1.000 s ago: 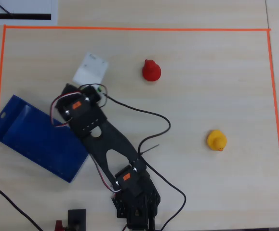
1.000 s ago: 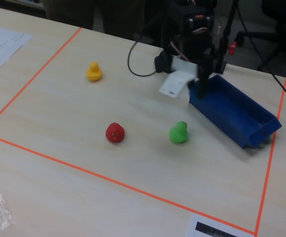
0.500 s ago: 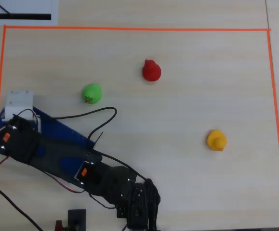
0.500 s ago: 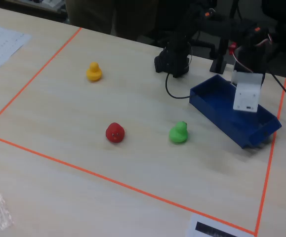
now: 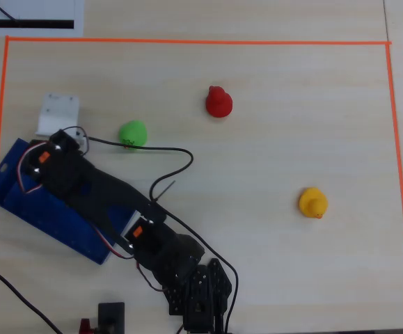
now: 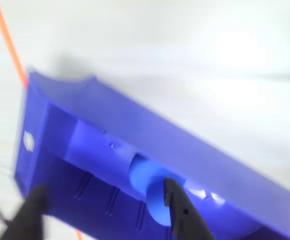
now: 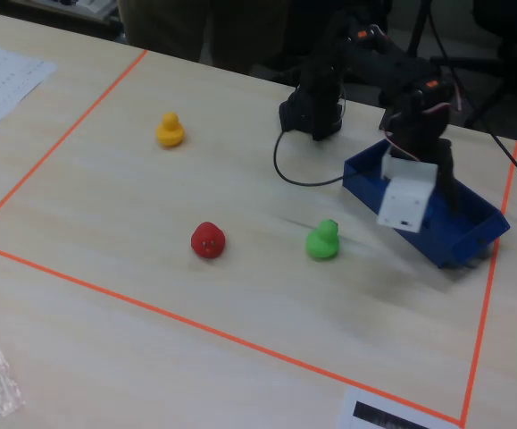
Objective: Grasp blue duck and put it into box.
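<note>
In the wrist view the blue duck (image 6: 150, 187) lies inside the dark-blue box (image 6: 109, 112), against the box's inner wall. My gripper (image 6: 103, 186) is open above the box floor. Its right finger (image 6: 182, 212) touches the duck's side, and the blurred left finger (image 6: 29, 215) stands far off to the left. In the fixed view the gripper (image 7: 444, 183) hangs down into the box (image 7: 438, 248), behind the white wrist block (image 7: 405, 198); the duck is hidden there. In the overhead view the arm (image 5: 90, 188) lies across the box (image 5: 40, 217) and hides fingers and duck.
A green duck (image 5: 133, 133) sits just right of the box's upper end. A red duck (image 5: 218, 102) and a yellow duck (image 5: 312, 202) stand farther right. Orange tape (image 5: 194, 42) frames the work area. A black cable (image 5: 152, 149) loops beside the arm.
The arm swung from over the green duck leftward across the box, then came partway back up and right. The green duck is uncovered and has not moved.
</note>
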